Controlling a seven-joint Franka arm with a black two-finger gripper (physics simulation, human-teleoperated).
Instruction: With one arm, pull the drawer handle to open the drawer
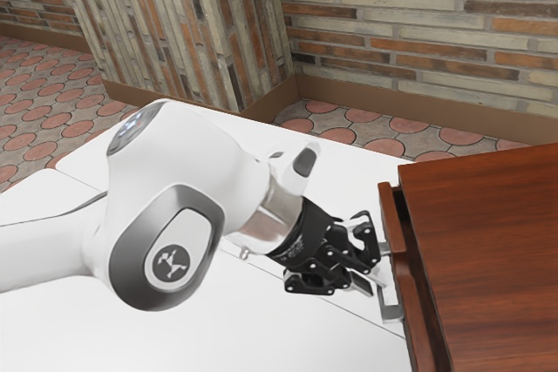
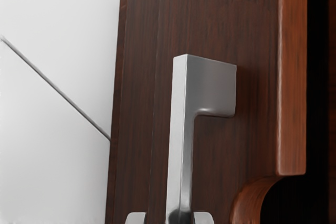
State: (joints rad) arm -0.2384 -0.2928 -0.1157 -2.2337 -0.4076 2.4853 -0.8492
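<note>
Reading the gripper (image 1: 364,257) as released: in the wrist view its pads (image 2: 135,217) sit either side of the handle (image 2: 181,129), and wood shows between one pad and the bar, so no clamp as far as I can judge. Handle is a silver bar standing off the drawer front (image 1: 392,211) on a post. That front is the narrow dark-wood face on the cabinet (image 1: 488,250) side that faces the arm (image 1: 174,206), at the exterior view's right. Arm comes in from the exterior view's left over the white table (image 1: 261,337), gripper pointed straight at the front. Key relation: the bar lies between the jaws, dead ahead of the gripper, with its long axis running along the front's width and crossing the jaws' closing line at roughly a right angle — good for a pinch. Dark gap beside the front in both views; can't tell whether the drawer is cracked open or it's just shadow. My guess at the step: close on the bar, then pull straight back toward the exterior view's left, square to the front. Risk — slipping off the smooth bar if the pull goes skewed.
</note>
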